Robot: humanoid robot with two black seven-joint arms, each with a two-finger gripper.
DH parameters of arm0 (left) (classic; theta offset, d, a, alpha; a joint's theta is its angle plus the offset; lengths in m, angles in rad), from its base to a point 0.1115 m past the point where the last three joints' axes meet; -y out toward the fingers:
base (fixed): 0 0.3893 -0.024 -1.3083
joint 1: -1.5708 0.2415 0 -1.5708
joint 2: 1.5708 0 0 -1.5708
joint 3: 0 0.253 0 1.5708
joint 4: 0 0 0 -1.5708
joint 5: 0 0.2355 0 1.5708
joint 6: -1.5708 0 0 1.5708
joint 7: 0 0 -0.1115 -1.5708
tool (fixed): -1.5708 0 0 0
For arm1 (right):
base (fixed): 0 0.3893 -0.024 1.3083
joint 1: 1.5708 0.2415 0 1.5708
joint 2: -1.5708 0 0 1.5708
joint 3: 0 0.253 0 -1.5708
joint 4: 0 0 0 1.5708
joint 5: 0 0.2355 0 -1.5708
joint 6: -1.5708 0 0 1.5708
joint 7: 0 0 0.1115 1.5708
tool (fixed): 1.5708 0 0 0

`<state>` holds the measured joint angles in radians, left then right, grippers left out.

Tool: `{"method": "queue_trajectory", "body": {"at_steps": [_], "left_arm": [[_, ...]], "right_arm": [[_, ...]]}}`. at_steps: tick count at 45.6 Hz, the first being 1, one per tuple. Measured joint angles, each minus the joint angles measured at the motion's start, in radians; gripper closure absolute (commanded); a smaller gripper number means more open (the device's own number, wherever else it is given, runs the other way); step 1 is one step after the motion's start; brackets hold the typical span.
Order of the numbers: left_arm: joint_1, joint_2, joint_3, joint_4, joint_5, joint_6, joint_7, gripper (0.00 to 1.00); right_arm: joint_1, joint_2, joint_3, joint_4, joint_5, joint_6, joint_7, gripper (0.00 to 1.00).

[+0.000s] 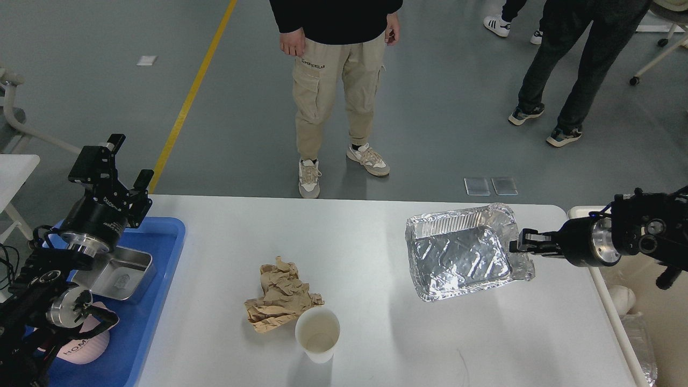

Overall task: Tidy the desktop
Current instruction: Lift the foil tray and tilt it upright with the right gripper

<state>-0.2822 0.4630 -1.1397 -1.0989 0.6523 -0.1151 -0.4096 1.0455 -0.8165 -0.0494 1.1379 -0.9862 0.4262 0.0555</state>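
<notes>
The desktop [376,236] fills the middle of the view, white and glossy, running from the blue tray [161,279] on the left to its rounded edge on the right. On the right side, the right gripper [520,247] reaches in from the right edge and its jaws are clamped on the crumpled right rim of a foil tray [457,258] — the tray is tilted, its open side turned toward the camera, its near-left corner clear of the tabletop. Nearer the middle, a crumpled wad of brown paper [280,296] lies on the desktop, and a white paper cup [317,333] stands upright just beside it, at its near-right, open and showing a pale inside. Over on the left, the left gripper [126,164] hangs above the far part of the blue tray with its two fingers apart and nothing between them. In the blue tray sits a small metal tin [121,274], and near it a pink rounded object [80,349] — partly hidden by the arm. Beyond the table a person in beige trousers [338,86] stands on the grey floor.
</notes>
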Motion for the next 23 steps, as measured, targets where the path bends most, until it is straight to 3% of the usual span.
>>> {"method": "queue_trajectory", "body": {"at_steps": [9,16,23], "left_arm": [[0.001,-0.002,0.0,0.0,0.0,0.002,-0.001,0.03],[0.001,-0.005,0.0,-0.001,0.001,0.003,-0.001,0.03],[-0.002,-0.006,0.005,-0.001,0.032,0.003,0.0,0.03]], "right_arm": [[0.024,0.029,0.0,-0.003,0.135,0.031,-0.127,1.0],[0.038,0.03,0.0,-0.008,0.23,0.044,-0.17,1.0],[0.055,0.032,0.0,-0.018,0.317,0.046,-0.183,1.0]]}}
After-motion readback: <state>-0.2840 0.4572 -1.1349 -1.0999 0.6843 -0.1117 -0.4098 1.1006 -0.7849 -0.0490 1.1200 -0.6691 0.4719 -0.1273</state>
